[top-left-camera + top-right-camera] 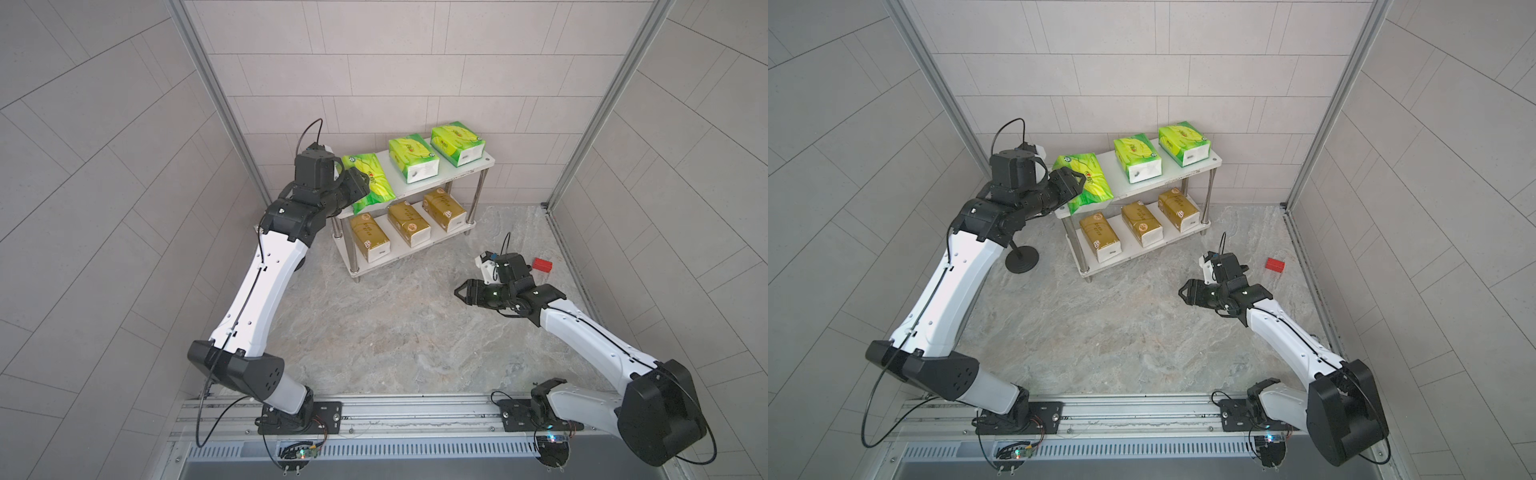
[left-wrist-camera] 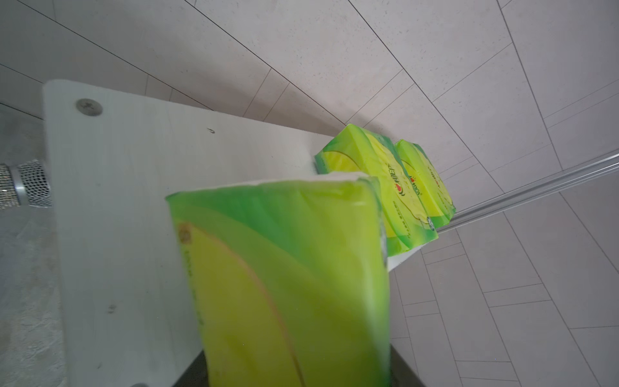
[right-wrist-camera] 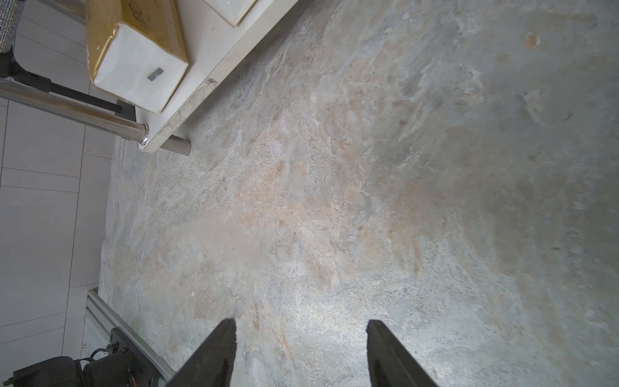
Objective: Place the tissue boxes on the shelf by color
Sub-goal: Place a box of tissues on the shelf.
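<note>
Green with yellow leaves, the held tissue box is hanging tilted over the left end of the shelf, above its top board. The left gripper is clamping it from the side. The box's lower end is jutting past the board's front corner. Whether it is touching the board cannot be told. In the left wrist view the held tissue box is filling the foreground.

On the same board, the middle green box and the right green box are lying side by side, slightly apart. On the lower board, the left gold box, the middle gold box and the right gold box are lying in a row.

The right gripper is hovering over the stone tabletop, well apart from the shelf. Its jaws are standing apart and holding nothing. A red block is lying near it, toward the right wall.
</note>
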Robot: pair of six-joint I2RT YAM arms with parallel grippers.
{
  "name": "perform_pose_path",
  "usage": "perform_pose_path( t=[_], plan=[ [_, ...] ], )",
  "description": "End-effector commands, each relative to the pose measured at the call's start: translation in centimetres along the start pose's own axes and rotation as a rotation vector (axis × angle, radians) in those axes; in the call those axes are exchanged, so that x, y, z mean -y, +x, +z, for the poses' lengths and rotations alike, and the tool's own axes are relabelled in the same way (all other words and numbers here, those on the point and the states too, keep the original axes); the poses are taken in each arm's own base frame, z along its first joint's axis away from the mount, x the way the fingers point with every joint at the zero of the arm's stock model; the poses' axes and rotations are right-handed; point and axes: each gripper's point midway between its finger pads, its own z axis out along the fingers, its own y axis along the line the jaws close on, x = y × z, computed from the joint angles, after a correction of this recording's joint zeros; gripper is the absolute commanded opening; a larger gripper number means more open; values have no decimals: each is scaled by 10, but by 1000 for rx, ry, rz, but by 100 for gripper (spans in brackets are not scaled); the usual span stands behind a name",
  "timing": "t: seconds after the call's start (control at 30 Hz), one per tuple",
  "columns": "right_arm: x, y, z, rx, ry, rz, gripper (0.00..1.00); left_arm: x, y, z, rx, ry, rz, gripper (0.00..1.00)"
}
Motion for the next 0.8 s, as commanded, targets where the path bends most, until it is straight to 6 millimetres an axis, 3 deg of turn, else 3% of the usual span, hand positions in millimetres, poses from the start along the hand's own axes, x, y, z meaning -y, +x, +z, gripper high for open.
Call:
perform_pose_path(
  t=[0.0,0.5,0.63,0.77],
  plan=[
    [-6,-7,-3,8,4,-26,66,13,-26,6,64,80,-60,57],
    [-9,-10,4,-2,-8,-16,66,-36,-37,36,59,-8,-113,60],
    [-10,-11,4,-3,-10,-15,66,-34,-37,42,60,26,-147,61],
    [-9,-9,4,-12,-7,-14,66,-14,-46,35,58,114,-180,61]
  ],
)
